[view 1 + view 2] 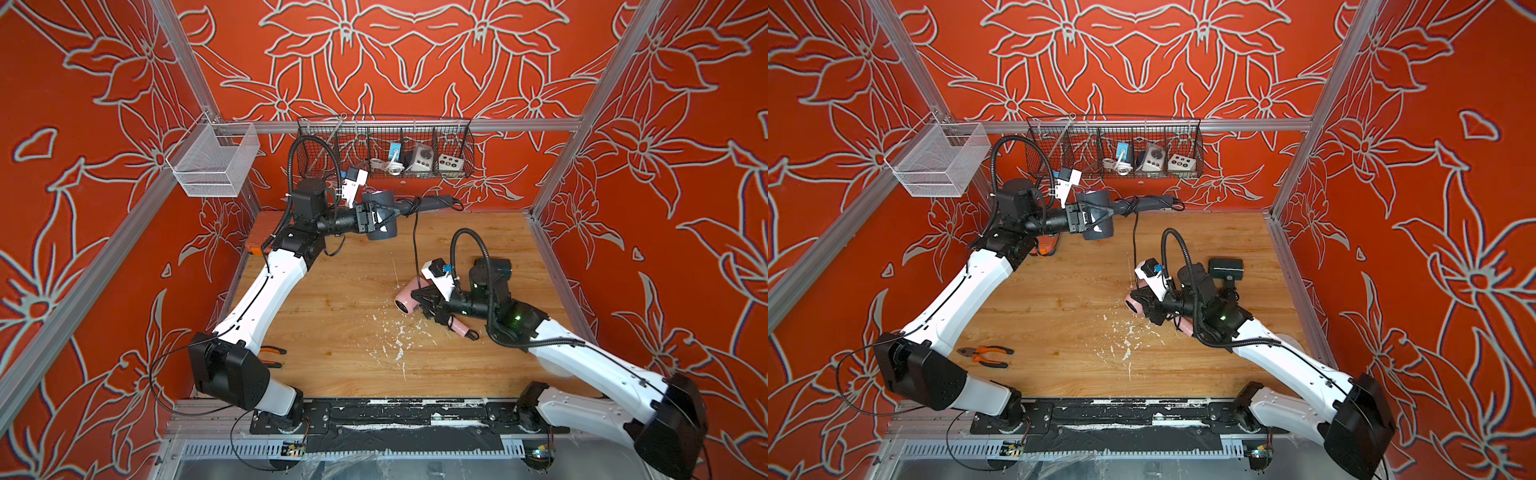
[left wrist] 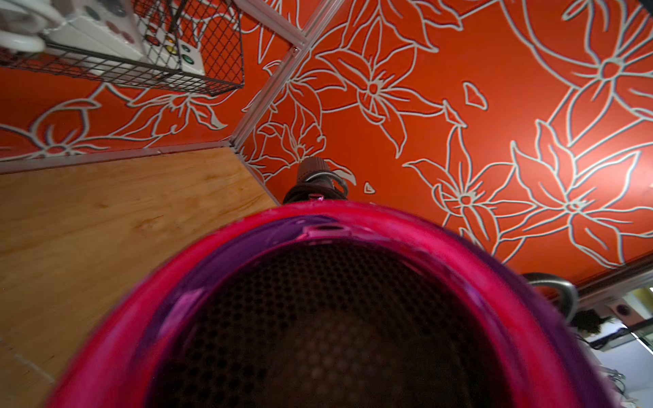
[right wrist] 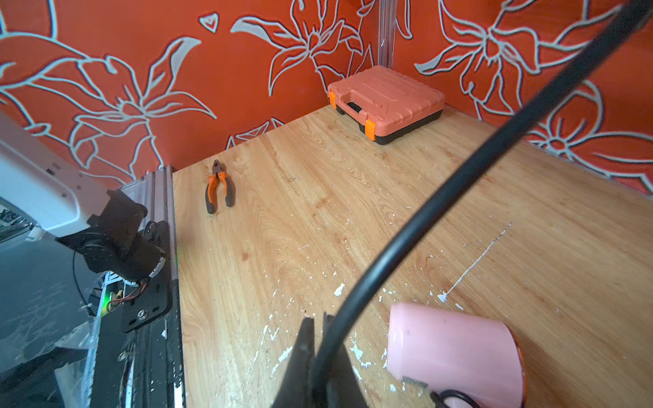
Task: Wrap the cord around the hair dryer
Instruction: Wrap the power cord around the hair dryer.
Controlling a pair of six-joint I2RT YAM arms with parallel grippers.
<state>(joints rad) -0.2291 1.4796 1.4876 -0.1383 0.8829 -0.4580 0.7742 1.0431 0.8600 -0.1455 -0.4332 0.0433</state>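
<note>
The fingers (image 3: pixel 304 348) of the right gripper (image 3: pixel 318 332) are closed tight on the black cord (image 3: pixel 459 183), which passes between them and runs up and away, fairly straight. This gripper is well up over the table (image 1: pixel 332 353), above a pink hair dryer (image 1: pixel 404 297) that lies on the wood and is not in the grip.

The left gripper (image 1: pixel 384 216) is clamped on the head of the grey hair dryer (image 1: pixel 382 235) and holds it in the air near the back wall, above the far edge of the table. In the left wrist view the head fills the lower middle of the frame and the fingers are hidden. The handle (image 1: pixel 432 202) points sideways toward the robot's right, and a few turns of cord already sit around it. From there the cord drops down to the right gripper.

In my judgement the wrapping is in hand and only partly done, because a long free piece hangs between the two arms. The next move calls for the right gripper to carry the cord around the handle once more, with light tension, while the left one holds the dryer steady. The pink hair dryer is below and could be pushed if the gripper came down. The pliers (image 1: pixel 986 355) and the tool case (image 3: pixel 387 102) are well apart.
</note>
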